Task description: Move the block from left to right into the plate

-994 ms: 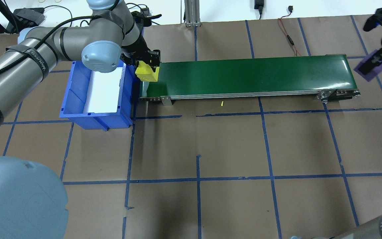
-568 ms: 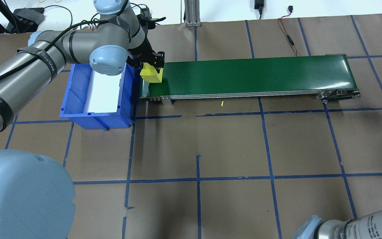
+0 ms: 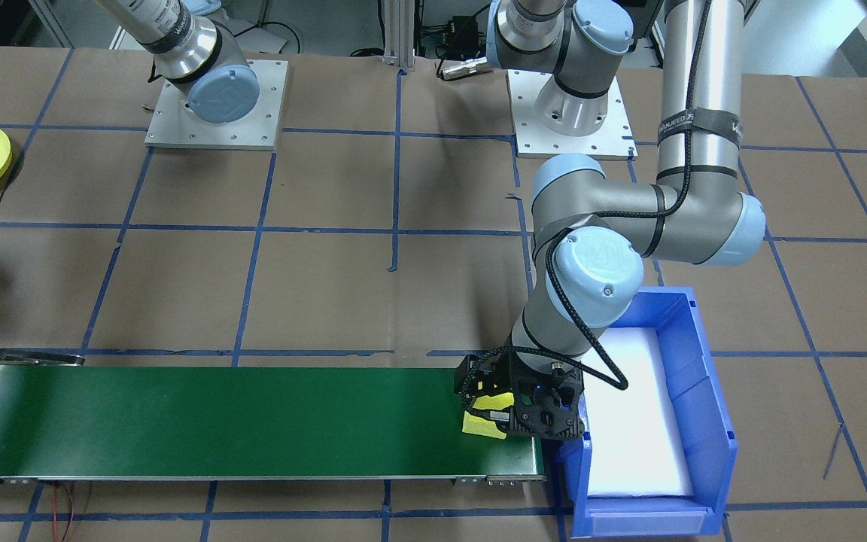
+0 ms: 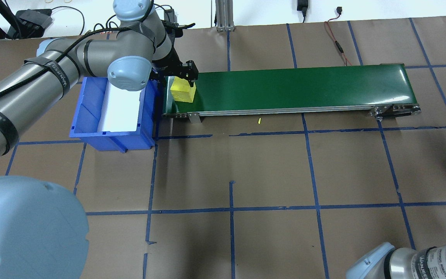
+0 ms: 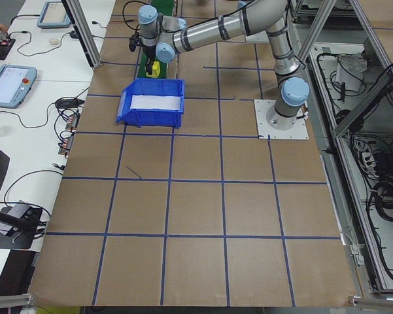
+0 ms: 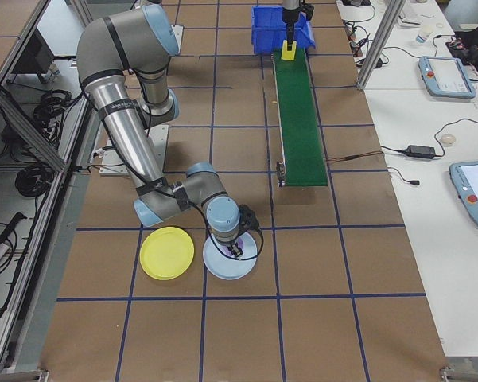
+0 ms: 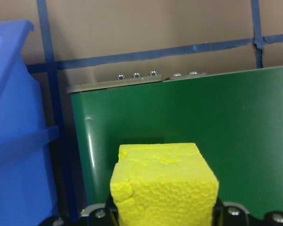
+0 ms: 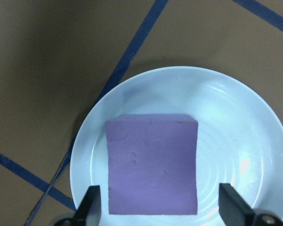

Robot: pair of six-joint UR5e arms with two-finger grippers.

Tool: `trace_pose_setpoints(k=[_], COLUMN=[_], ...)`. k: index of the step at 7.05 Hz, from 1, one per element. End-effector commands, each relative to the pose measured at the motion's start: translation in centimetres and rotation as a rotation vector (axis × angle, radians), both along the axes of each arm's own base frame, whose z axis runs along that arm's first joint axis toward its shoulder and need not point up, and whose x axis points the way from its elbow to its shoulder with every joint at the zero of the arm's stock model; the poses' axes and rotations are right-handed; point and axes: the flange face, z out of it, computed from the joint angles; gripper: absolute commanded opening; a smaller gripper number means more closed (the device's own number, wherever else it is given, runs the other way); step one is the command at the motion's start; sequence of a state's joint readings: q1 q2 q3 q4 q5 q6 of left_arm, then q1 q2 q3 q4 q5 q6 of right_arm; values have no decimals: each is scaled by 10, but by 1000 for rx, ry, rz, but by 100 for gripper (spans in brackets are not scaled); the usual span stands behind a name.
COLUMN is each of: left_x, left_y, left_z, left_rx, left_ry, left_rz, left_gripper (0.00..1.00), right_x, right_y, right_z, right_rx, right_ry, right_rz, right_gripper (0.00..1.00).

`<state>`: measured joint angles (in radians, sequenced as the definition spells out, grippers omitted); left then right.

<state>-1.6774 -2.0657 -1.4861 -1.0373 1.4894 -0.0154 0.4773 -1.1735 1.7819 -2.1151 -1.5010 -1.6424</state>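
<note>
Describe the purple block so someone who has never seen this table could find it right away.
Start from the long green conveyor belt and go past its end on the robot's right, where two plates lie side by side on the brown table. The purple block lies flat in the pale blue plate, between the right gripper's open fingers. The neighbouring yellow plate holds nothing, and the only other block is yellow.

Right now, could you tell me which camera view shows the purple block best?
The right wrist-mounted view: the purple block is near the middle of the frame, lying flat in the pale blue plate between open jaws. The exterior right view shows only a speck under the right gripper. The other views miss it.
</note>
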Motion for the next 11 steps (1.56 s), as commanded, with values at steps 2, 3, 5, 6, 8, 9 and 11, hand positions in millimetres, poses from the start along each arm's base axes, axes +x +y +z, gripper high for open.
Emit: trace_pose_setpoints(k=[2, 3, 5, 6, 8, 9, 11], left_x=[45, 82, 149, 144, 132, 112, 82], left_y=[53, 76, 132, 158, 182, 184, 193], left_z=[114, 150, 186, 201, 224, 222, 227], left_rx=[8, 38, 94, 92, 116, 120, 112], left_ry=[-69, -80, -120, -120, -73, -54, -76], left_rz=[48, 94, 78, 78, 116, 111, 122], left_gripper=[100, 100, 100, 100, 100, 100, 100], right_x=[54, 118, 228, 288, 392, 438, 509], right_y=[-51, -93, -148, -174, -202, -208, -245], right_z=[42, 69, 82, 90, 99, 104, 84], right_rx=[-21, -68, -64, -63, -40, -30, 29], right_ry=[33, 11, -45, -51, -74, -92, -207], right_rz=[-125, -113, -222, -269, -411, -482, -598], right_gripper=[100, 98, 95, 96, 100, 100, 100])
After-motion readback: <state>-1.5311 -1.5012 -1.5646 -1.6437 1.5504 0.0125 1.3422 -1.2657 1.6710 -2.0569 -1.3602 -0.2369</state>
